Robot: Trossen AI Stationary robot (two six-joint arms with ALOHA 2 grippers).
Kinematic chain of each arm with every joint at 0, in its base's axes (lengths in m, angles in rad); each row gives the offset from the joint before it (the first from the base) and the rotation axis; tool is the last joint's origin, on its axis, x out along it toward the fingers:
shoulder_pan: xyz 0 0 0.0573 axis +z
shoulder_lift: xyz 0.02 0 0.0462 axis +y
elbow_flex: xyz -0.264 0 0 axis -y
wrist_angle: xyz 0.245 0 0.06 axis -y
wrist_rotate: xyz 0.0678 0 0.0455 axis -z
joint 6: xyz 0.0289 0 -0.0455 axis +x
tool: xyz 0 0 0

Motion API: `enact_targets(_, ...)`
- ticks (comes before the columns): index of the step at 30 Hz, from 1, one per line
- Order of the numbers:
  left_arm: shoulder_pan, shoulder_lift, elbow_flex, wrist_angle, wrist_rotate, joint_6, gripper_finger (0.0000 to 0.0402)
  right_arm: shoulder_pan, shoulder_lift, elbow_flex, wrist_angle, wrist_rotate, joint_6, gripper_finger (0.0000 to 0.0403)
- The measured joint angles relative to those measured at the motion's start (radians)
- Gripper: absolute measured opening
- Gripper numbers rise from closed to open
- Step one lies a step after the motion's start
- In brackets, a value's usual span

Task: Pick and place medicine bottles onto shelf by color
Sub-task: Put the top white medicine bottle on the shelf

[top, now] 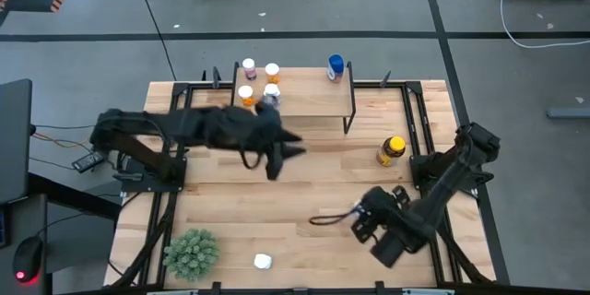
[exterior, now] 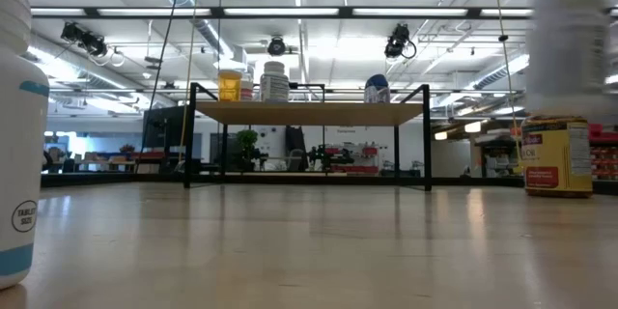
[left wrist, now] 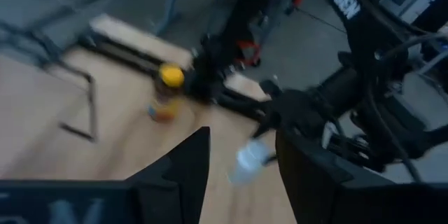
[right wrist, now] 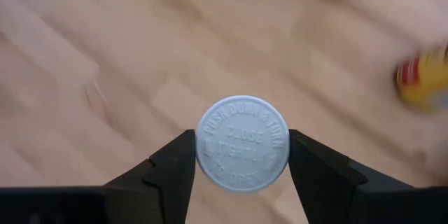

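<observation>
White-capped bottle (right wrist: 243,143) sits clamped between right tool (right wrist: 241,155) fingers above the tabletop (top: 304,194), ready for the shelf (top: 309,101); left tool (left wrist: 241,155) gapes empty nearby.

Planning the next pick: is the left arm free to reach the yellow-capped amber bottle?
Probably yes: the left tool is open, with bare tabletop between it and the amber bottle, though that bottle stands nearer the right arm.

A wooden table (top: 277,194) is seen carrying a small shelf (top: 313,97) on thin black legs near its far edge. On the shelf's left part four small bottles (top: 260,83) are grouped (white caps); a blue bottle (top: 336,67) is set apart at the right. On the tabletop an amber bottle (top: 391,151), a green spiky plant (top: 192,252) and a white bottle (top: 263,261) are placed.
</observation>
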Motion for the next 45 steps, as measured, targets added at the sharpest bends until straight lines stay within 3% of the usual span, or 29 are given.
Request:
enact_targets(12,0.254,-0.126,0.000,-0.127,0.222,0.200,0.0166,-0.449,0.001,0.277,-0.009,0.081,-0.581,0.0215)
enact_targets(17,0.346,-0.155,0.000,-0.106,0.294,0.274,0.0166,-0.647,0.000,0.396,0.058,0.084,-0.854,0.0216)
enact_targets(26,0.511,-0.169,0.000,-0.151,0.487,0.362,0.0160,-0.940,0.000,0.447,0.245,-0.063,-1.272,0.0216)
enact_targets(35,0.668,-0.170,0.000,-0.190,0.612,0.425,0.0162,-1.113,0.000,0.447,0.363,-0.232,-1.511,0.0216)
enact_targets(45,0.803,-0.170,0.000,-0.203,0.675,0.441,0.0149,-1.163,0.091,0.446,0.435,-0.311,-1.604,0.0216)
